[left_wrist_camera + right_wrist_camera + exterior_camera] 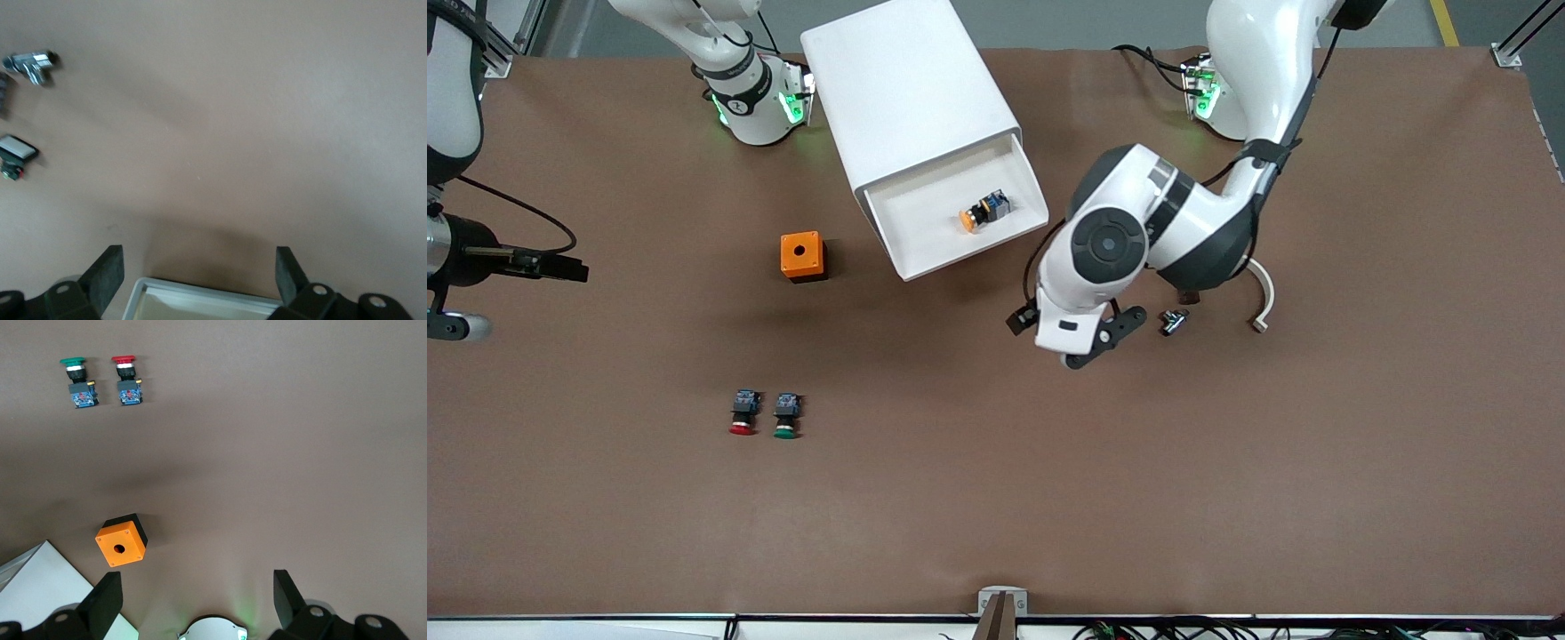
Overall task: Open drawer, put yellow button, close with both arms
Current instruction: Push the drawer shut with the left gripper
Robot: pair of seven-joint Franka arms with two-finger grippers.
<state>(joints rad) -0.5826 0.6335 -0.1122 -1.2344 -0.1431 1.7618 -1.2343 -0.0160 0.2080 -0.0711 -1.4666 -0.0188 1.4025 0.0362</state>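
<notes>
Red button (742, 415) and green button (785, 416) lie side by side nearest the camera. Farther up, the yellow button (983, 212) rests inside the drawer (925, 209), which is pulled out. Left gripper (1092, 342) hovers over the table beside the drawer, fingers spread, holding nothing. Right gripper (198, 603) waits high up, well to the side of the orange box (802, 256), fingers also apart

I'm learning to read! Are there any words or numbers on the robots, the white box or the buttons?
None can be read.
A small dark mark on the right arm's base ring: too small to tell.
The cabinet, the yellow button in the drawer and the orange box: no writing shows.
</notes>
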